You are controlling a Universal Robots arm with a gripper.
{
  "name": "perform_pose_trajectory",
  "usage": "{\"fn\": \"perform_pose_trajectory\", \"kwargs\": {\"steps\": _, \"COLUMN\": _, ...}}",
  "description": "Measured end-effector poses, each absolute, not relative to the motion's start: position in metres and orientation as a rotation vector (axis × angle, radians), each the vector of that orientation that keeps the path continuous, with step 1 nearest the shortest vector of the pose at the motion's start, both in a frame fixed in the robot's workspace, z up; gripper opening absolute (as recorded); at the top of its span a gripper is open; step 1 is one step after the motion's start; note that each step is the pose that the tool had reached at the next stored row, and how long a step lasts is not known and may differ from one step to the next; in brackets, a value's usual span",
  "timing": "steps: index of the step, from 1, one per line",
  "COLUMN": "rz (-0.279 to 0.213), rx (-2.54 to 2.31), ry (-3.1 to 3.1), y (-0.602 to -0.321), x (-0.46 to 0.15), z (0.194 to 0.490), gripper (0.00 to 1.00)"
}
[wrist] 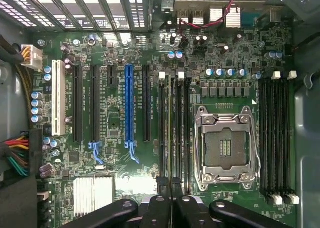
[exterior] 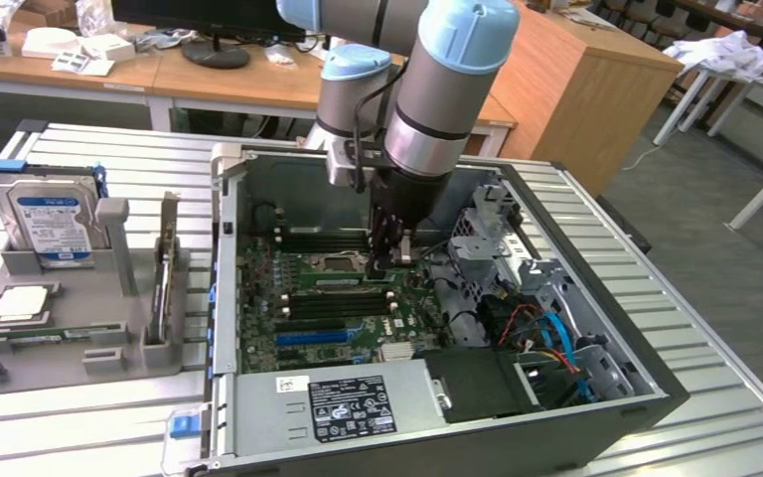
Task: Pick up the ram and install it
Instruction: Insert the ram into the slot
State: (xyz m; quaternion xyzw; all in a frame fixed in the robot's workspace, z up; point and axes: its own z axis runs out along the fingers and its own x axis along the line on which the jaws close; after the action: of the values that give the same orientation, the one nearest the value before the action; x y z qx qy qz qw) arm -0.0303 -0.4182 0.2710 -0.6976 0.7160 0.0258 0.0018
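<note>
My gripper (exterior: 384, 266) reaches down into the open computer case (exterior: 647, 388), just over the motherboard (exterior: 289, 343). In the wrist view the gripper (wrist: 170, 204) is shut on the ram (wrist: 170, 138), a thin green stick seen edge-on. It runs along the black memory slots (wrist: 179, 133) beside the processor socket (wrist: 225, 148). In the exterior view the ram (exterior: 335, 281) is a narrow green strip low over those slots, at the fingers' tip. Whether it sits in a slot or hangs just above one I cannot tell.
The processor socket stands empty with its metal frame down. A second bank of memory slots (wrist: 275, 138) lies on its other side. Coloured cables (exterior: 547, 333) and a drive cage (exterior: 495, 234) crowd the case. A grey tray (exterior: 37, 358) holds a hard drive (exterior: 48, 214) and a square chip (exterior: 21, 303).
</note>
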Motion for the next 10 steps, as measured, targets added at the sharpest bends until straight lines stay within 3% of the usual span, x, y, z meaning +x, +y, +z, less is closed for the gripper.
{"fn": "perform_pose_trajectory", "kwargs": {"steps": 10, "rz": 0.080, "rx": -2.188, "ry": 2.246, "y": -0.4181, "x": -0.0303, "z": 0.2623, "gripper": 0.12}}
